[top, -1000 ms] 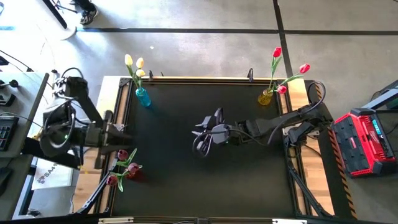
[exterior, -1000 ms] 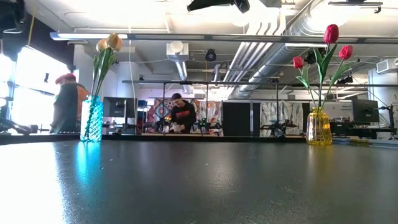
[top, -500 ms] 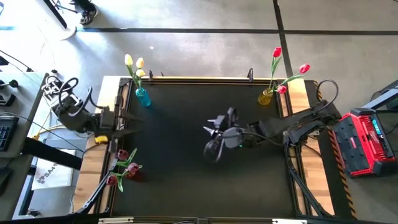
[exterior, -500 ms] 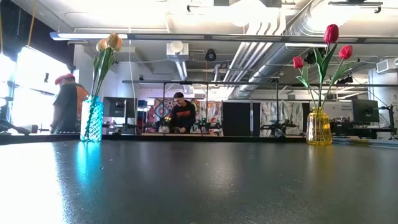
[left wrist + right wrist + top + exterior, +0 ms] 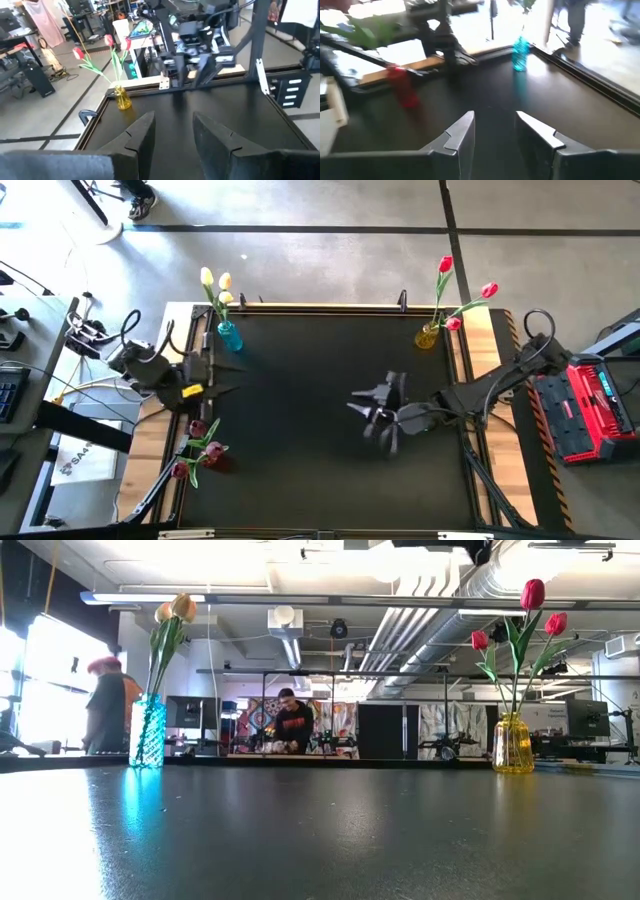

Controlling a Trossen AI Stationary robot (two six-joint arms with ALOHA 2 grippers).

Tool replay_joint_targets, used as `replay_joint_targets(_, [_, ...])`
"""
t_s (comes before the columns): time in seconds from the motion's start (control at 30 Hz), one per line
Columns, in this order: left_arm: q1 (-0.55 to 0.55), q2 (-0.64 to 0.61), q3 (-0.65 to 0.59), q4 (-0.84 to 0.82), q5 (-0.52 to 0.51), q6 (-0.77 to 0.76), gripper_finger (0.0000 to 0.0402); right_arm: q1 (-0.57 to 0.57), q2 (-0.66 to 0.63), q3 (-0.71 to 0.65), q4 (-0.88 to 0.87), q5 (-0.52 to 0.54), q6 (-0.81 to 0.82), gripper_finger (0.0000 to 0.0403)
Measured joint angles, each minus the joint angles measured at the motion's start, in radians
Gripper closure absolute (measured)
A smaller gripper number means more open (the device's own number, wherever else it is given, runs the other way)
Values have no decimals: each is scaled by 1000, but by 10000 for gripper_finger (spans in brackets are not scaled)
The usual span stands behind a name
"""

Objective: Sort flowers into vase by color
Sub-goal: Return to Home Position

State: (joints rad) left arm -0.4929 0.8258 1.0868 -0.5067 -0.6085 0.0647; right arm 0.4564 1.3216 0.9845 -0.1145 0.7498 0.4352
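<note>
Black and matte, the table (image 5: 320,840) shows more bare surface in its middle than a moment ago. The right gripper (image 5: 495,115) has drawn back from the centre toward the right edge. The left arm has changed its pose at the left edge, and the left gripper (image 5: 173,116) now points across the table. Both grippers have their two dark fingers spread apart with nothing between them. The flowers and vases have not moved.

At the near left corner stands the red vase (image 5: 218,462) with three dark red tulips (image 5: 197,428). It is near the left gripper, just on its near side, and well apart from the right gripper. At the far left corner the blue vase (image 5: 147,730), of knobbly clear glass, holds the yellow tulips (image 5: 207,277). At the far right corner the yellow vase (image 5: 513,743), of smooth round-bellied glass, holds three red tulips (image 5: 533,593) on thin green stems with pointed leaves. The blue vase is near the left gripper, just on its far side; the yellow vase is well apart from either gripper. Beyond the table, two people stand in the room.
</note>
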Motion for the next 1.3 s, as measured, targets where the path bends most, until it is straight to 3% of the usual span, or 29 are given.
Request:
replay_joint_targets(0.23, [106,-116,-142,56,39,-16,284,45,-111,-168,156,20,-131,275])
replay_joint_targets(0.47, [176,-242,-239,87,108,-38,284,11,-173,-251,143,134,-149,275])
replay_joint_targets(0.67, [188,-264,-299,93,100,-63,284,-34,-174,-254,125,163,-77,275])
replay_joint_targets(0.83, [188,-264,-351,146,74,-63,284,-42,-179,-268,89,184,-119,275])
replay_joint_targets(1.0, [188,-303,-415,189,24,-55,284,-94,-259,-360,153,66,-156,275])
replay_joint_targets(1.2, [188,-405,-502,218,-10,-76,284,-164,-419,-548,437,-138,-283,275])
replay_joint_targets(1.3, [188,-467,-530,216,-28,-79,284,-190,-504,-597,478,-157,-318,275])
